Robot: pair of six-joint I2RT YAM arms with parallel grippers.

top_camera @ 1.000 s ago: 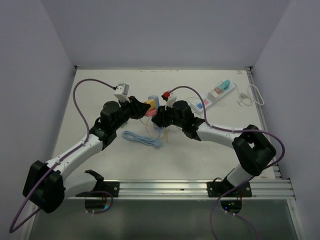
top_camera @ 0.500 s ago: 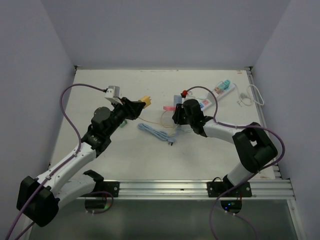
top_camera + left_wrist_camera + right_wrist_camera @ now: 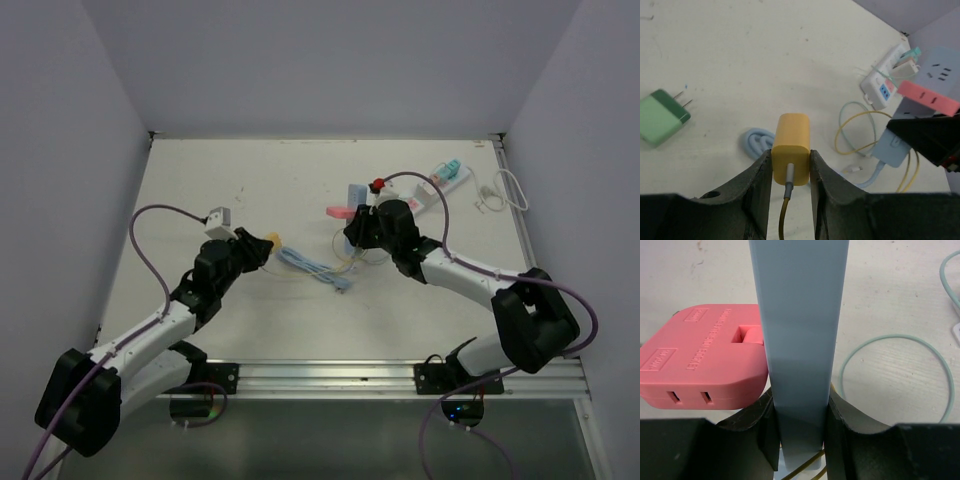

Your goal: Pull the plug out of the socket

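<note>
Left wrist: fingers (image 3: 760, 185) grip yellow plug (image 3: 791, 149); socket (image 3: 799, 335) apart.

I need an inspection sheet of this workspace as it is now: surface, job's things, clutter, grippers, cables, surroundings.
Surface: pale table, a few small marks.
Job's things: yellow plug is out of the blue socket strip; a pink adapter is plugged into the strip.
Clutter: green plug, white power strip.
Grippers: left gripper shut on the yellow plug; right gripper shut on the blue strip.
Cables: yellow cord, coiled blue cable, white cable, purple arm cables.
Surroundings: plain lilac walls.
</note>
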